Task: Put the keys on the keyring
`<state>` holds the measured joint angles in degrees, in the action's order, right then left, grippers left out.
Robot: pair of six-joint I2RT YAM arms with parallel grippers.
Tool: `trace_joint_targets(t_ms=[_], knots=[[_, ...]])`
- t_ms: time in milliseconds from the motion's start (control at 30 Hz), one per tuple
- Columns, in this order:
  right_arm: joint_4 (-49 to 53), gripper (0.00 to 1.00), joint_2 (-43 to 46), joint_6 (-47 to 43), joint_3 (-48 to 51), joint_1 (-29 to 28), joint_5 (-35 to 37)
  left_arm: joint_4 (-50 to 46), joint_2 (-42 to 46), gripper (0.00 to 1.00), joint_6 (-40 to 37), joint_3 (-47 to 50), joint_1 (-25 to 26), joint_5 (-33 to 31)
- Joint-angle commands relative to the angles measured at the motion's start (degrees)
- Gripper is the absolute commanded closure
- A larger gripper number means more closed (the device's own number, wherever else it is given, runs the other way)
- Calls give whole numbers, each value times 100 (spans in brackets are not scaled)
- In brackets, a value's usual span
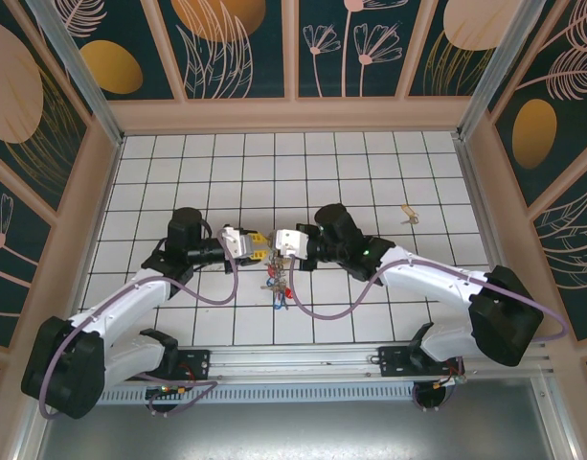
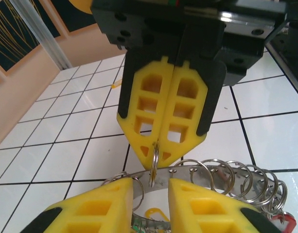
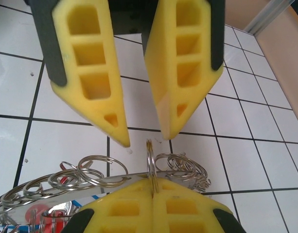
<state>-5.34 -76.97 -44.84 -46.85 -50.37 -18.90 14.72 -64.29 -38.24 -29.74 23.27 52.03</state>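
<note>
We see right gripper pressed shut, pinching split ring upright on keyring, keys dangling below. Left gripper spread, split ring edge-on just ahead of its gap; we judge left closes next.

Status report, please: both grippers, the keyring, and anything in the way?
Left gripper open. Right gripper shut on small split ring standing up from the keyring. Keys bunched at its near side. Nothing seen in the way.

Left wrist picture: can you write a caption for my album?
The right gripper pinches a small ring on the keyring, facing the open left gripper.
</note>
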Motion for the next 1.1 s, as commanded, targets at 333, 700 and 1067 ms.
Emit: trace_joint_targets(t_ms=[333, 700, 1067], knots=[[343, 100, -134, -43, -575, -54, -107, -134, -191, 79, -330, -287, 44, -1], [335, 100, -152, 71, -520, -52, -45, -118, -129, 80, -227, -288, 60, 118], [212, 100, -114, 137, -438, -35, -56, -255, -403, 100, -349, -549, 159, 319]])
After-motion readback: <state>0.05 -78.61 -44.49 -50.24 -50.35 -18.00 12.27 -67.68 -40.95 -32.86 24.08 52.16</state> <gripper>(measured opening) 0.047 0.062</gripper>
